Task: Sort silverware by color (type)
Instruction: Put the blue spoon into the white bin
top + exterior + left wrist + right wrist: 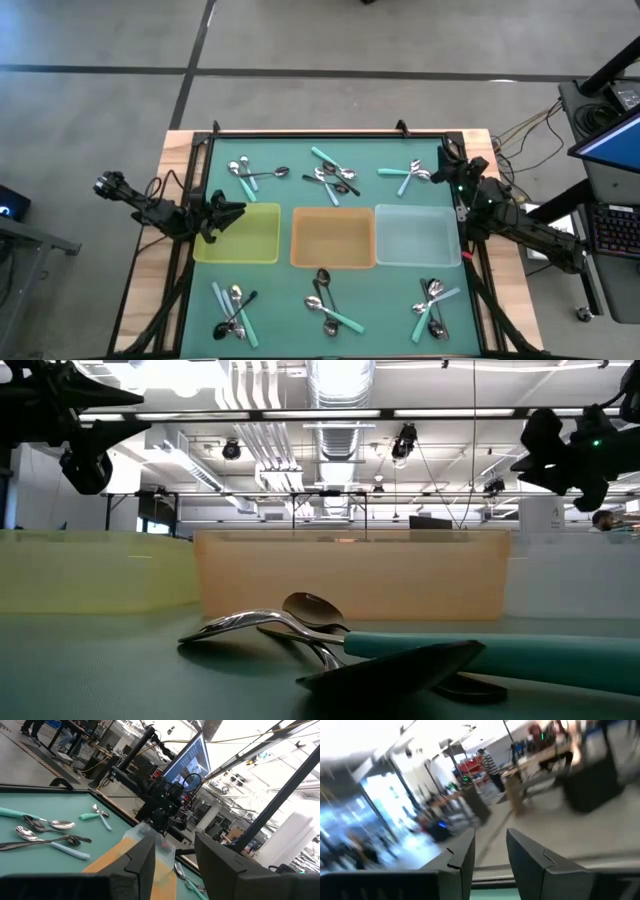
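Hovering empty with fingers apart, the left gripper [238, 210] hangs over the translucent yellow plastic tray [262, 248], the right gripper [447, 168] near the table's far-right corner; small silver-bowled spoons [329, 178] lie in scattered mixed clusters, so isolating one handle should come first.

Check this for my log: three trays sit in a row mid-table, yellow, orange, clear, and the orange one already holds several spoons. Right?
Not quite. The high view shows the orange plastic tray holding no spoons, like the yellow tray and clear tray. The silver-bowled spoons lie in clusters on the green mat.
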Controlling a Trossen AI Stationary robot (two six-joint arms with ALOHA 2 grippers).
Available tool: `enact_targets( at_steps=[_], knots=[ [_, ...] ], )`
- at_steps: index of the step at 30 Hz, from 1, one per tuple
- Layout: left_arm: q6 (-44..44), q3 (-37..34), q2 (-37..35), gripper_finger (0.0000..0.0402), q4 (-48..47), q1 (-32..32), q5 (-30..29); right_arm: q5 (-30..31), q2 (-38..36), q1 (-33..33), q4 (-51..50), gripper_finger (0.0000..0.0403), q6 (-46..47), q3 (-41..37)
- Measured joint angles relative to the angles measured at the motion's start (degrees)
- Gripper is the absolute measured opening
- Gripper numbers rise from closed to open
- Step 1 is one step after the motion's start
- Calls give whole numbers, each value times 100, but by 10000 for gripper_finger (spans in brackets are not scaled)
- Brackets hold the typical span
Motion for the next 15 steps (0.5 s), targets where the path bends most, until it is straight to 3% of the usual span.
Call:
enact_targets(
  at_steps=[8, 15],
  knots=[
    [0, -1, 0, 120, 0, 0, 0, 144, 1, -15, 376, 102, 2301, 0],
    [0, -1, 2, 120, 0, 0, -1, -595, 51, -13, 711, 102, 2687, 0]
  ],
)
